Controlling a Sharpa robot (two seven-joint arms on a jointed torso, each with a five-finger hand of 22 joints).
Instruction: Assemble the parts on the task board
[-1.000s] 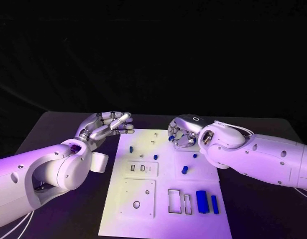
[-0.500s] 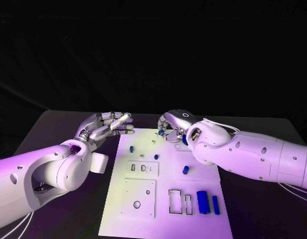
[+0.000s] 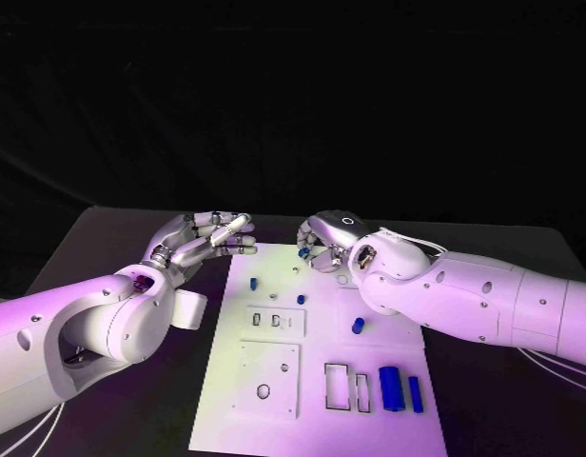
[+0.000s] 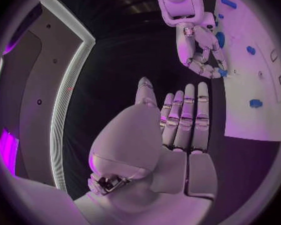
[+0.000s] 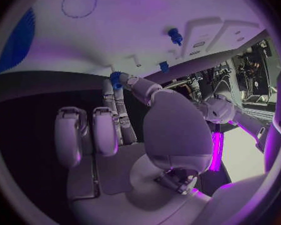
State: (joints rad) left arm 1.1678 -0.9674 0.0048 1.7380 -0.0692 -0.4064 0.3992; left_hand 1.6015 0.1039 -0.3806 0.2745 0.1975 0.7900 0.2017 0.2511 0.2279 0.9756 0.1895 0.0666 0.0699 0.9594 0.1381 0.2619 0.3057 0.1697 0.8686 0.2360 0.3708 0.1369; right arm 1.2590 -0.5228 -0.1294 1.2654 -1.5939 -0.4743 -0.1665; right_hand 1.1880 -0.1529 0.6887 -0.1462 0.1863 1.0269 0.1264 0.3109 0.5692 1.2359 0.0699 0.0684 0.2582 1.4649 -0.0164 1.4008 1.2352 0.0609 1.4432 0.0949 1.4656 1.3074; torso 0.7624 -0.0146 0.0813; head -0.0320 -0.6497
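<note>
The right hand (image 3: 323,249) is pinching a small blue part (image 5: 117,79) over the far end of the white board (image 3: 239,400). It should go down slow & straight. The left hand (image 3: 205,240) is open w/ nothing in it.

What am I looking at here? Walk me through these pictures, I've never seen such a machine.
A robot with two white arms and silver hands works at a black table. One picture looks down from its head; the two round ones come from cameras at its wrists. On the table lies a white board with slots, holes and small blue parts. The right hand pinches a small blue piece at its fingertips over the board's far end. The left hand hovers beside the board, holding nothing.
</note>
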